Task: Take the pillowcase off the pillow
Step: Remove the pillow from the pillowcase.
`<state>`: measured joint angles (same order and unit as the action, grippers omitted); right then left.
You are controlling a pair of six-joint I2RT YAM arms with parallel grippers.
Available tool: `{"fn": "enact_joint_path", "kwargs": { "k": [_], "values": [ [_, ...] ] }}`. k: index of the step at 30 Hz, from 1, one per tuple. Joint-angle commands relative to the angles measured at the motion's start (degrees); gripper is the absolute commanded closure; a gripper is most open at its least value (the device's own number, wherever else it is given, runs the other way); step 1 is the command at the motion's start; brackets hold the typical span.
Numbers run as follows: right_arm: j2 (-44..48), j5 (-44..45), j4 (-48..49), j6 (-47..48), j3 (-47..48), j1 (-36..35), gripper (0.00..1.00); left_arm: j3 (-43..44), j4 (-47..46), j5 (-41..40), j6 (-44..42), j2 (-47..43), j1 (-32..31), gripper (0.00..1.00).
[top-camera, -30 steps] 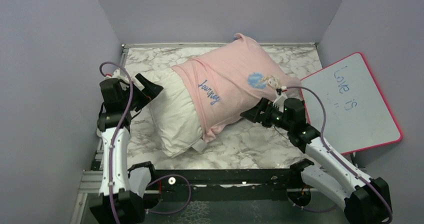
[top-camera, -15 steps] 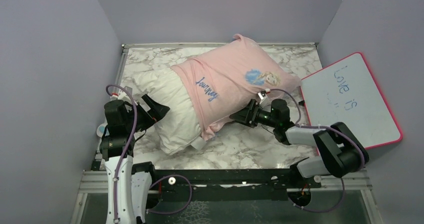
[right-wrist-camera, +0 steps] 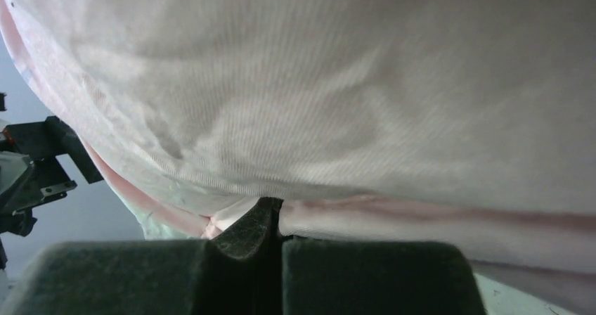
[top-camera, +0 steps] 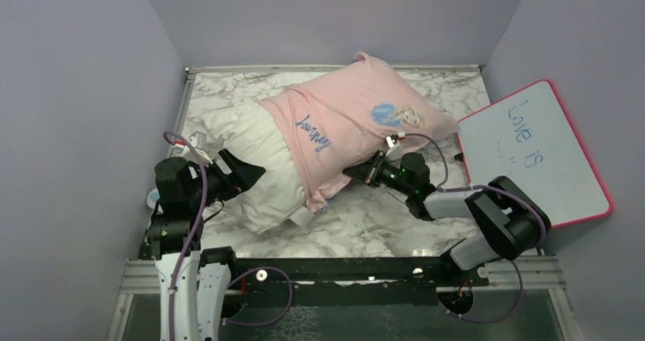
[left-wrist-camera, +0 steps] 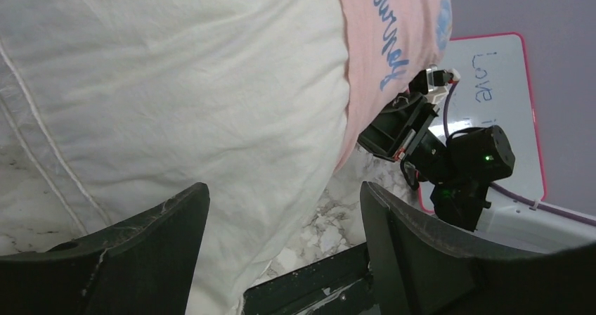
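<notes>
Currently the right gripper (top-camera: 356, 175) is pinching shut on the pillowcase (top-camera: 357, 124) hem at its tips, while the left gripper (left-wrist-camera: 282, 192) is gaping open with the pillow (left-wrist-camera: 176, 90) bulging unheld just ahead, so any pull is likely risking dragging both along together.
</notes>
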<state>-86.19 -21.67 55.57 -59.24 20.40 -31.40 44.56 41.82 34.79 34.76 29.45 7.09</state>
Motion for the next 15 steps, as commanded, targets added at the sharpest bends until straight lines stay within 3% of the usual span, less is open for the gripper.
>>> {"fn": "enact_joint_path", "kwargs": {
  "k": [1,4,8,15],
  "values": [
    [3.9,5.0,-7.1,2.5,6.3,-2.2,0.99,3.4,2.7,1.7,-4.3,4.1,-0.1,0.2],
    [7.3,13.8,-15.7,6.4,10.0,-7.0,0.99,6.1,3.9,-0.3,-7.1,7.0,-0.2,0.2],
    [7.6,17.8,-22.7,5.3,12.7,-8.4,0.99,12.0,3.6,2.0,-6.1,7.7,-0.3,0.21],
    [6.9,21.2,-24.6,6.7,15.3,-11.4,0.99,6.1,2.9,3.6,-6.7,7.9,-0.8,0.2]
  ]
}}
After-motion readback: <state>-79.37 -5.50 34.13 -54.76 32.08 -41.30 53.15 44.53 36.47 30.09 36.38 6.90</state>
